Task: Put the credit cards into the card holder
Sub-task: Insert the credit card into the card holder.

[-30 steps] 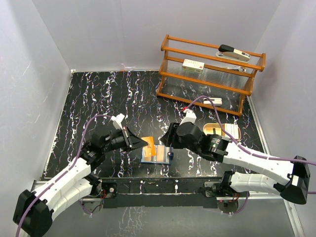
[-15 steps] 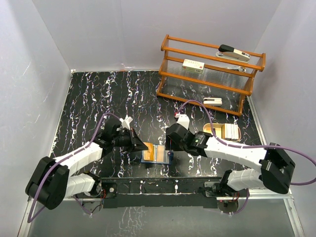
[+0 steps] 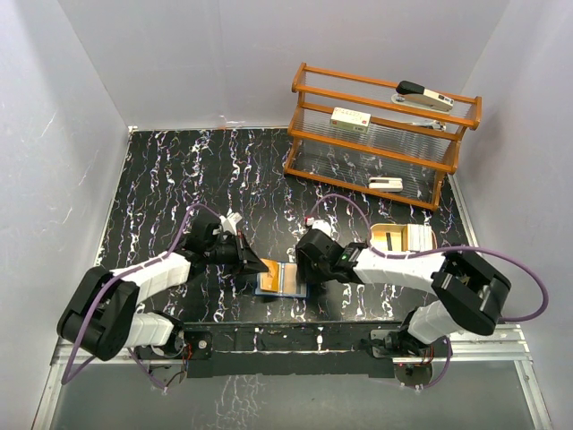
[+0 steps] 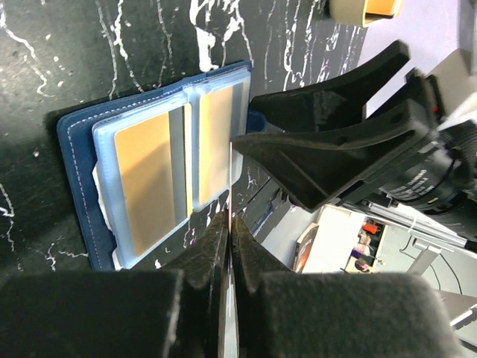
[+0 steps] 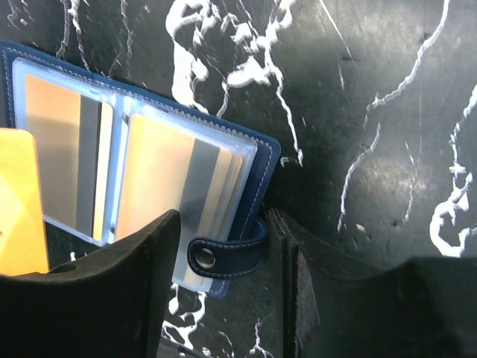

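The card holder (image 3: 285,279) lies open near the table's front edge, navy outside, with tan-orange cards in clear pockets. It also shows in the left wrist view (image 4: 149,175) and the right wrist view (image 5: 141,168). My left gripper (image 3: 257,265) is shut on one orange credit card (image 3: 269,266). That card hangs tilted over the holder's left part and shows at the left of the right wrist view (image 5: 19,201). My right gripper (image 3: 304,269) is open at the holder's right edge, its jaws either side of the snap tab (image 5: 223,254).
A beige tray (image 3: 428,242) at the right holds more cards, orange and white. A wooden rack (image 3: 376,134) with white devices stands at the back right. White walls close in the table on three sides.
Both arms have dropped low toward the card holder. The left gripper brought the orange card down to the holder's left part. The right gripper moved down to its right edge.
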Controlling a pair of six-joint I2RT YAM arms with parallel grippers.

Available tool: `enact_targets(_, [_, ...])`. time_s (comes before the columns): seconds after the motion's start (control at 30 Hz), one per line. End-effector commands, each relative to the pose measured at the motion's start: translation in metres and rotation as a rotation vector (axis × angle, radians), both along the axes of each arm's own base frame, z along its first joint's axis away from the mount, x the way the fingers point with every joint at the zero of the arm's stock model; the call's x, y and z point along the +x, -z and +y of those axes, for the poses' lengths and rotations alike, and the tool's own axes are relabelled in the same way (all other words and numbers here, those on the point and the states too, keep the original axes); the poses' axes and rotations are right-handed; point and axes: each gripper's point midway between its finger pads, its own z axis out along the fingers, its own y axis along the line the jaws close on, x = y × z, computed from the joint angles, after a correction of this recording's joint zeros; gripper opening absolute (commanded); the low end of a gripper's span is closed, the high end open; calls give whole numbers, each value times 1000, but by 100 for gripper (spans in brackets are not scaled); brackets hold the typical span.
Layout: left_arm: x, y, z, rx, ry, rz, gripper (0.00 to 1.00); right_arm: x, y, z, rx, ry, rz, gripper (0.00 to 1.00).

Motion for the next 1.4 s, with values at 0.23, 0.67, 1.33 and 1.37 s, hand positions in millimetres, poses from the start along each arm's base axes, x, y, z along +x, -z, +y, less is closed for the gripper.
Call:
enact_targets(0.23, [-4, 13, 5, 24, 16, 23, 0, 27, 5, 26, 43, -175, -83, 40])
enact_targets(0.67, [4, 25, 8, 56, -61, 74, 0, 17, -2, 12, -11, -116, -4, 47])
enact_targets(1.33, [0, 53, 6, 41, -81, 148, 0, 5, 10, 9, 15, -124, 22, 28])
enact_targets(1.37, [1, 53, 5, 40, -83, 147, 0, 5, 10, 9, 18, -123, 23, 28])
